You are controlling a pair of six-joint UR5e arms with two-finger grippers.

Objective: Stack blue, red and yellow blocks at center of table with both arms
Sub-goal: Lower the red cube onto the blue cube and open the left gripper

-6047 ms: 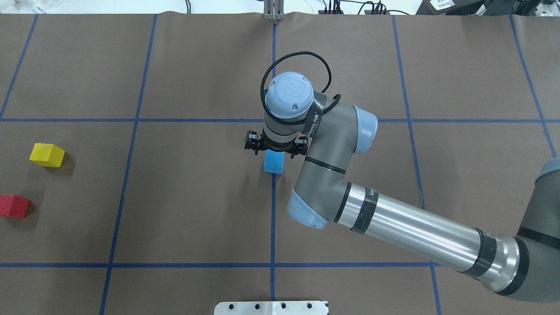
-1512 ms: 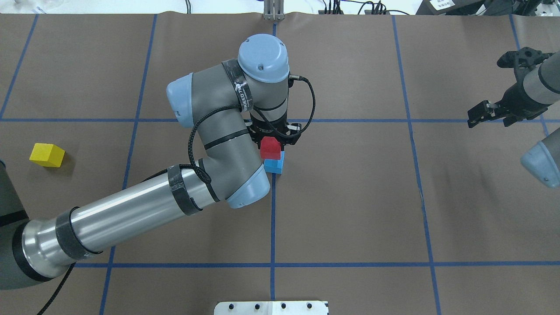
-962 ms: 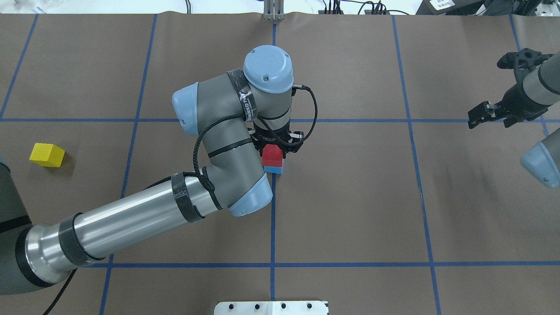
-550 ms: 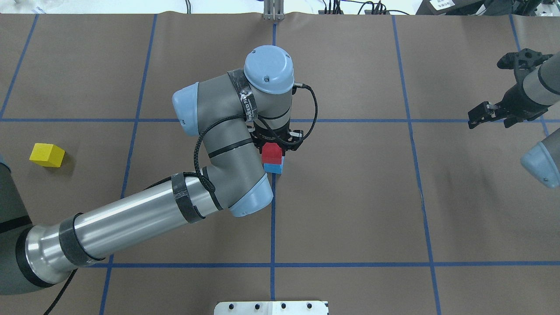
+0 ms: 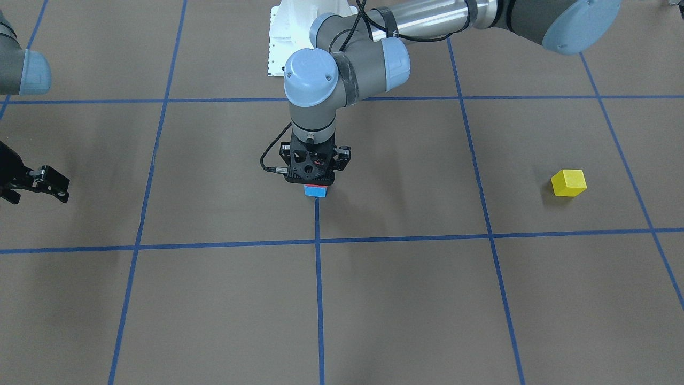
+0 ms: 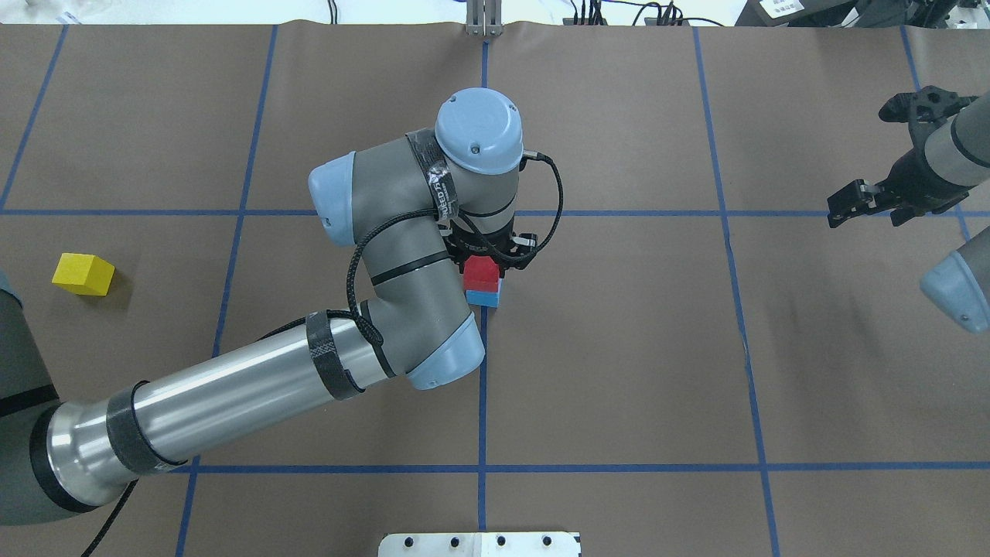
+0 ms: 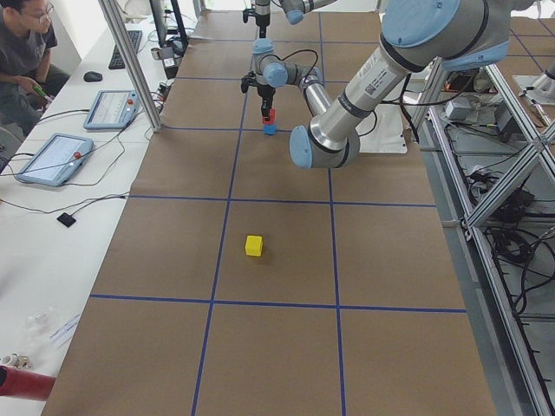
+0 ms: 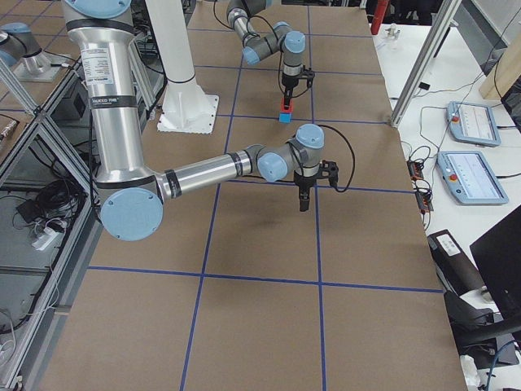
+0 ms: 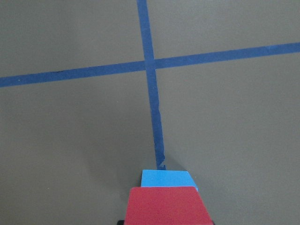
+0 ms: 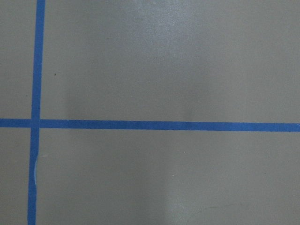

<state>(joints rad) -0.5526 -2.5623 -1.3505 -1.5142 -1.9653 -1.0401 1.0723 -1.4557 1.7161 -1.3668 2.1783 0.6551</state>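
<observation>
At the table's centre, on a tape line, the red block [image 6: 481, 271] rests on top of the blue block [image 6: 484, 297]. My left gripper [image 6: 489, 251] points straight down and is shut on the red block. In the left wrist view the red block [image 9: 166, 206] fills the bottom edge with the blue block [image 9: 168, 178] showing just beyond it. From the front, only the blue block [image 5: 315, 191] and a red sliver show under my left gripper [image 5: 314, 182]. The yellow block [image 6: 83, 274] lies alone far out on my left side. My right gripper [image 6: 882, 158] hovers open and empty at the far right.
The white base plate [image 6: 479, 544] sits at the near middle edge of the brown table [image 6: 619, 371]. A person [image 7: 26, 43] and tablets [image 7: 52, 156] are at a side bench beyond the far table edge. Aluminium posts [image 7: 130, 61] stand there too.
Six seconds ago my right gripper stood over the blue block; it has withdrawn to the right. My left arm brought the red block onto the blue one and has barely moved since.
</observation>
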